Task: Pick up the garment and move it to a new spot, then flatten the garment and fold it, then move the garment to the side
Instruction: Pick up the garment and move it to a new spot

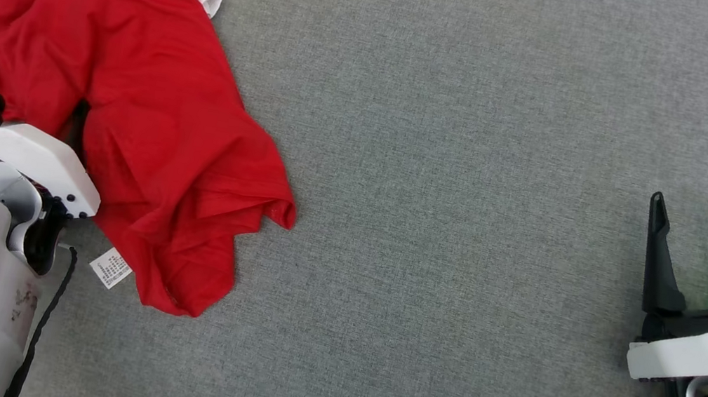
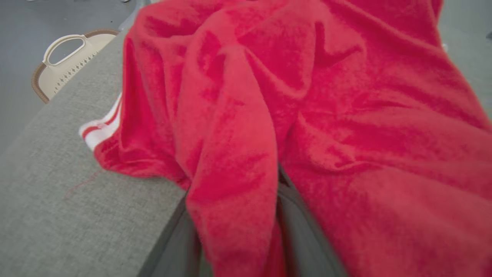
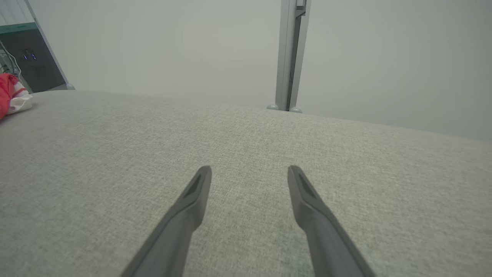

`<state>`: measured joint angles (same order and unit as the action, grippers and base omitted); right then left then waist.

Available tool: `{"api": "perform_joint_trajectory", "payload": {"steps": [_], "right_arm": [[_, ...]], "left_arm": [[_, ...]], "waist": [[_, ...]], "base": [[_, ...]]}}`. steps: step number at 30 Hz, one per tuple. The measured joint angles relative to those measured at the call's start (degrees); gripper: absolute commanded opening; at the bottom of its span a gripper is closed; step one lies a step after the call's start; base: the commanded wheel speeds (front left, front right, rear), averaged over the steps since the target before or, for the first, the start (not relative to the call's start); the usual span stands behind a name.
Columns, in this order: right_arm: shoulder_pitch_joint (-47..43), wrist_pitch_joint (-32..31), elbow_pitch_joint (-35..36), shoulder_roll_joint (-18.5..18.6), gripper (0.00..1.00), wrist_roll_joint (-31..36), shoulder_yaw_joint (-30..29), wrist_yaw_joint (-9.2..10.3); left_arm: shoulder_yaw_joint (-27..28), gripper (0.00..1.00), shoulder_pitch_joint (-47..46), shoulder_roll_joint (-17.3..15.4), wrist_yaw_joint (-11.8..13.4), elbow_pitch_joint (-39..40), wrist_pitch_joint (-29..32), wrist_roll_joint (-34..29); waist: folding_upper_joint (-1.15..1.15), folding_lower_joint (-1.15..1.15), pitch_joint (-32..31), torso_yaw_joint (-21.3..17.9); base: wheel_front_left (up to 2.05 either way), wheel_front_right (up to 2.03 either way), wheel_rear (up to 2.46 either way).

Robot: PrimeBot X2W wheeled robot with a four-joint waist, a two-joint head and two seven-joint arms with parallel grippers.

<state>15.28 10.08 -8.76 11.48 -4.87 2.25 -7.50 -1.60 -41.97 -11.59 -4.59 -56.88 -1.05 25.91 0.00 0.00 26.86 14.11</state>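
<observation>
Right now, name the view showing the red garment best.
The head view: it takes in nearly the whole crumpled red garment. The left wrist view gives close, blurred folds; the right wrist view a scrap at its left edge.

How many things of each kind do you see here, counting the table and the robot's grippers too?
Red shirt with white striped trim: 1
Cream plastic basket: 1
Grey fabric-covered table: 1
Grippers: 2, the left gripper and the right gripper
Total: 5
</observation>
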Motion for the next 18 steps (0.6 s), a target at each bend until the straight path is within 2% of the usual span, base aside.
{"api": "perform_joint_trajectory", "payload": {"steps": [5, 9, 18], "right_arm": [[-0.02, 0.75, -1.62, -0.83, 1.00, 0.14, 0.23, 0.01], [-0.05, 1.64, -3.03, -1.71, 1.00, 0.13, 0.27, 0.01], [-1.09, 3.48, -6.47, -3.97, 1.00, -0.56, 0.07, 0.01]], "left_arm": [[-0.42, 0.00, -0.43, 0.19, -1.44, -1.11, -3.56, 0.54], [-0.67, 0.00, -0.23, 0.87, -2.44, 1.22, -7.76, 2.19], [-4.03, 0.00, 2.20, 3.04, -2.68, 16.05, -12.56, 3.47]], "waist": [[0.00, 0.00, -1.44, -0.51], [0.00, 0.00, -3.56, -0.79], [0.00, 0.00, -10.25, -1.44]], "base": [[0.00, 0.00, 0.00], [0.00, 0.00, 0.00], [0.00, 0.00, 0.00]]}}
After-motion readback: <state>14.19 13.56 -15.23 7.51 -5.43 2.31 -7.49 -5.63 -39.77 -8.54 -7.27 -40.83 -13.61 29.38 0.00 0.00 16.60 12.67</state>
